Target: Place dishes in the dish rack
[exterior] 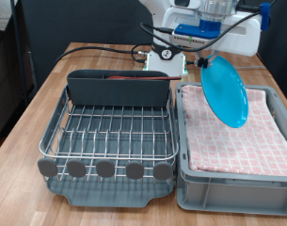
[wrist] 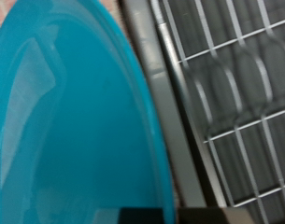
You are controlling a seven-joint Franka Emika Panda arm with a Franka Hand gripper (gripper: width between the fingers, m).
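Observation:
My gripper [exterior: 203, 62] is shut on the top rim of the round light-blue plate [exterior: 225, 89]. It holds the plate tilted on edge in the air, above the bin on the exterior view's right, just beside the dish rack. The dish rack [exterior: 110, 132] is a silver wire grid on a dark grey tray with a tall grey back compartment [exterior: 119, 88]. A reddish-brown strip, probably the wooden spoon [exterior: 134, 77], shows in that compartment. The white cup is not in view. In the wrist view the plate [wrist: 77, 121] fills most of the picture, with the rack wires [wrist: 240, 93] beside it.
A grey bin [exterior: 232, 181] lined with pink checkered cloth [exterior: 237, 137] stands to the exterior view's right of the rack. Black cables [exterior: 124, 49] and a small white device [exterior: 167, 59] lie on the wooden table [exterior: 30, 113] behind the rack.

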